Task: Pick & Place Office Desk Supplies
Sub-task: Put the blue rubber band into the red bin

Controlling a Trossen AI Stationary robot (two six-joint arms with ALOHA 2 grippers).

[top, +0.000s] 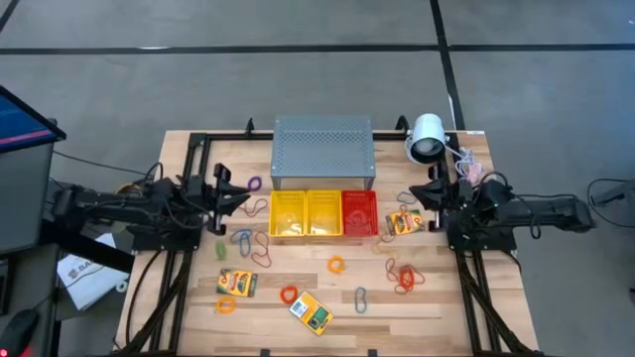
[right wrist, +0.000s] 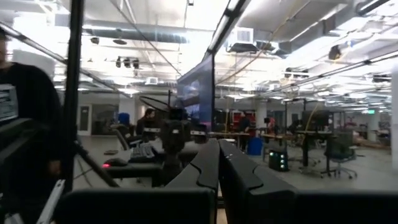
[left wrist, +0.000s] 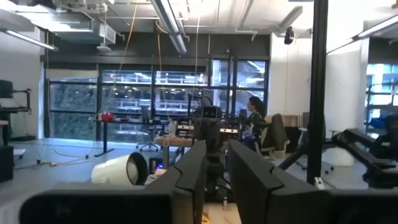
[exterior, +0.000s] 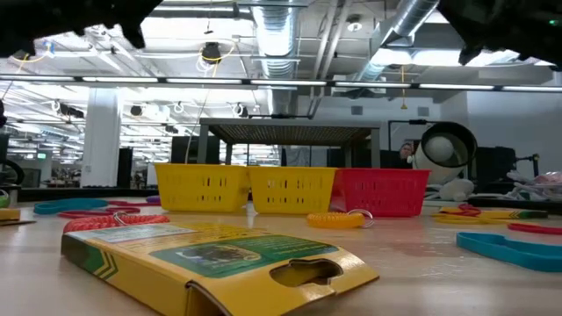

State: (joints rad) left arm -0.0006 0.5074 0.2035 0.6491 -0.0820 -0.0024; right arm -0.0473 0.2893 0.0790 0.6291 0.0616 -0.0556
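A wooden counter (top: 446, 297) seen from above, with a robot arm at each side. The left gripper (top: 236, 194) hovers over the counter's left side, fingers (left wrist: 186, 177) a narrow gap apart and holding nothing. The right gripper (top: 421, 194) hovers over the right side, its fingers (right wrist: 208, 163) nearly touching and also empty.

At the back middle stands a grey perforated metal box (top: 323, 151). Just in front of it sit two yellow mesh baskets (top: 307, 214) and a red mesh basket (top: 359, 213) in a row, touching.

The office supplies lie scattered on the counter, outside the baskets. One yellow-and-green card box (top: 404, 222) lies just right of the red basket, near the right gripper. A second card box (top: 237, 283) lies front left, and a third card box (top: 311, 311) lies front centre, close to the low camera. Thin band loops (top: 401, 275) in red and orange cluster at the right front; an orange loop (top: 336, 265) lies in front of the baskets. A blue-grey oval clip (top: 361, 298) lies near the front edge.

A white lamp (top: 428, 138) sits at the back right corner.
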